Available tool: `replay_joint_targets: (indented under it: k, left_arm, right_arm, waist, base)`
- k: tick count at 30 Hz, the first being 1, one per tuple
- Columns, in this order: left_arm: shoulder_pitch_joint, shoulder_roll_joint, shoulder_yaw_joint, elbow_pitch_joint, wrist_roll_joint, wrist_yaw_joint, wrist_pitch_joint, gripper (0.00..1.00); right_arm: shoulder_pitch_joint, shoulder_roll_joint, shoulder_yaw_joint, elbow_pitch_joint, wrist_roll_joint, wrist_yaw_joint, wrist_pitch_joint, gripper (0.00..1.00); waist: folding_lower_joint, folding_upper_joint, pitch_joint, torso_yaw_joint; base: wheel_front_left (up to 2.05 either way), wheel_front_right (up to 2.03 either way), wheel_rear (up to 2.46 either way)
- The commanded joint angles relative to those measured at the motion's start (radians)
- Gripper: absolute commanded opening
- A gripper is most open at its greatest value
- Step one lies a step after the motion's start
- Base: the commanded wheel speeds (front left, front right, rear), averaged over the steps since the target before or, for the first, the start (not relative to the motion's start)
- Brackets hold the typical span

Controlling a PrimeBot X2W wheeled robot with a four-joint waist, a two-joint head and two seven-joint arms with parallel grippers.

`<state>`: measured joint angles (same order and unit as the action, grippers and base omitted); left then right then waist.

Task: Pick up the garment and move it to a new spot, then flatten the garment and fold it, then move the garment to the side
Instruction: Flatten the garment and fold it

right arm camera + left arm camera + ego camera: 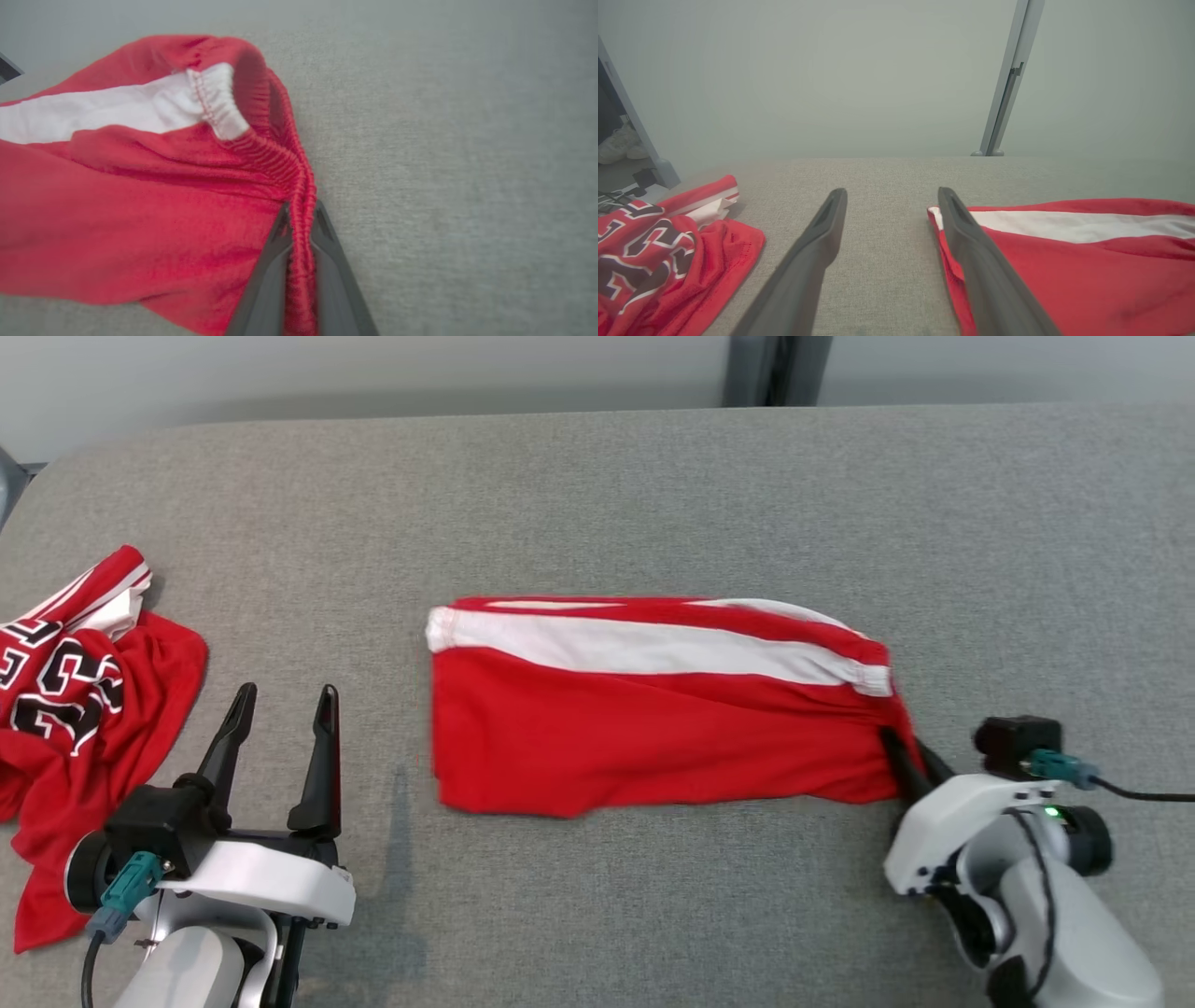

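Red shorts (653, 728) lie folded flat at mid-bench (597, 495), long axis running left to right. Elastic waistband (299, 186) points right, leg hems left. A white side stripe (653, 649) runs the whole length along the far half, with a second thin strip of white showing at the far edge. Right pincer (904, 761) sits at the shorts' near right corner, closed on the gathered red waistband. In the right wrist view the cloth is bunched between the two dark fingers (266, 280), and the corner rides up off the bench a little. In the head view the fingertips are partly buried in the fabric, so the grip is hard to read from there. Left pincer (285, 705) is open and holding nothing, fingers pointing away over bare bench, just left of the shorts' hem end and not touching it. In the left wrist view its right finger (985, 270) covers the near left corner of the shorts. A crumpled red jersey (84, 709) with black and white lettering lies at the far left, cut off by the frame edge, so the lettering cannot be read whole.
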<state>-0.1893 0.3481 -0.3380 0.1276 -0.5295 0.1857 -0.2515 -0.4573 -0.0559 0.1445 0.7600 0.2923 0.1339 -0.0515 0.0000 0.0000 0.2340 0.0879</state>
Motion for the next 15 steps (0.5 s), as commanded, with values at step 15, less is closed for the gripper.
replay_joint_targets:
  k: [15]
  left_arm:
    - [0.015, 0.017, 0.007, -0.008, 0.007, 0.007, -0.006, 1.00]
  right_arm:
    - [0.052, -0.120, -0.214, -0.013, 0.041, -0.003, 0.002, 0.00]
  waist:
    - [0.0000, 0.0000, -0.022, -0.060]
  base:
    - [0.00, 0.00, 0.00]
